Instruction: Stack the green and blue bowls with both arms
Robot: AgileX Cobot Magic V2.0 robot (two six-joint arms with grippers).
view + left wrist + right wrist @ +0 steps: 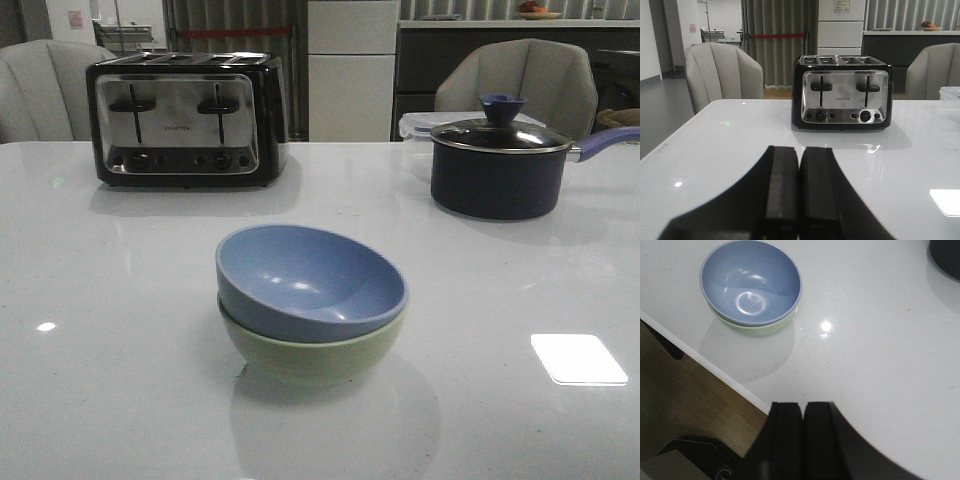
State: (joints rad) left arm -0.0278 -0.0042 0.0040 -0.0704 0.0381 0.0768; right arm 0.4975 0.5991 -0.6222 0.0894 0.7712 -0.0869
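Observation:
The dusty blue bowl (312, 280) sits nested, slightly tilted, inside the pale green bowl (310, 355) at the middle of the white table. In the right wrist view the blue bowl (751, 281) covers the green bowl (762, 329), of which only a rim sliver shows. My right gripper (803, 405) is shut and empty, above the table's near edge, well apart from the bowls. My left gripper (799, 149) is shut and empty, low over the table and facing the toaster. Neither arm shows in the front view.
A black and chrome toaster (185, 120) stands at the back left and also shows in the left wrist view (844, 91). A dark navy saucepan with lid (500, 160) stands at the back right. Chairs (520, 85) stand behind the table. The table's front edge (715, 371) borders wooden floor.

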